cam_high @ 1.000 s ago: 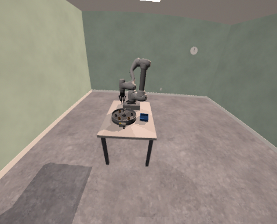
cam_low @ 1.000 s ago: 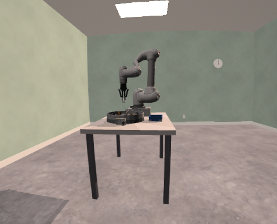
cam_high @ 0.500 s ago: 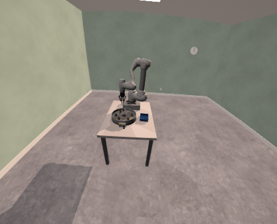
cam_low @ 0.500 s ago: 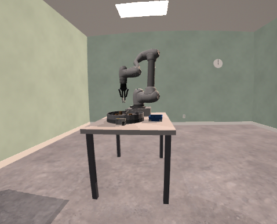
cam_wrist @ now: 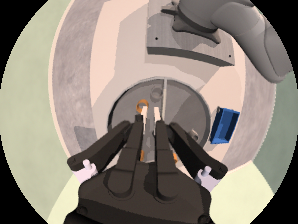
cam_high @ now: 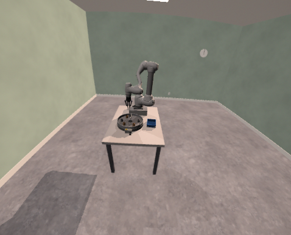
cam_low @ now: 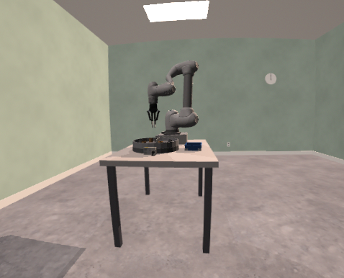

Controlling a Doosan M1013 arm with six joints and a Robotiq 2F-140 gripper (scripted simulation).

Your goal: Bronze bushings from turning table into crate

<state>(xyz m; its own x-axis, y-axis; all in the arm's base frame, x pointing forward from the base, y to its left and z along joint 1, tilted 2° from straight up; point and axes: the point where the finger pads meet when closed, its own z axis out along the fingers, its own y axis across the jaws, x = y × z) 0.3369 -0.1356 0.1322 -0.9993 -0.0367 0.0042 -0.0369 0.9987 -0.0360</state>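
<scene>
The round dark turning table (cam_high: pixel 129 122) stands on the table top in front of the arm's base; it also shows in the exterior view (cam_low: pixel 155 145) and the wrist view (cam_wrist: pixel 160 112). Several small bushings sit on it. A bronze bushing (cam_wrist: pixel 141 104) shows beside the left fingertip and another (cam_wrist: pixel 174 156) beside the right finger. The steel ones are too small to tell apart. The blue crate (cam_high: pixel 151 123) (cam_wrist: pixel 225 125) stands right of the turning table and looks empty. My gripper (cam_low: pixel 152 124) hangs well above the far side of the turning table, fingers partly open with nothing between them (cam_wrist: pixel 150 123).
The arm's base block (cam_high: pixel 139 110) stands just behind the turning table. A small grey box (cam_low: pixel 150 151) sticks out at the turning table's front rim. The table edges are close on the left and front.
</scene>
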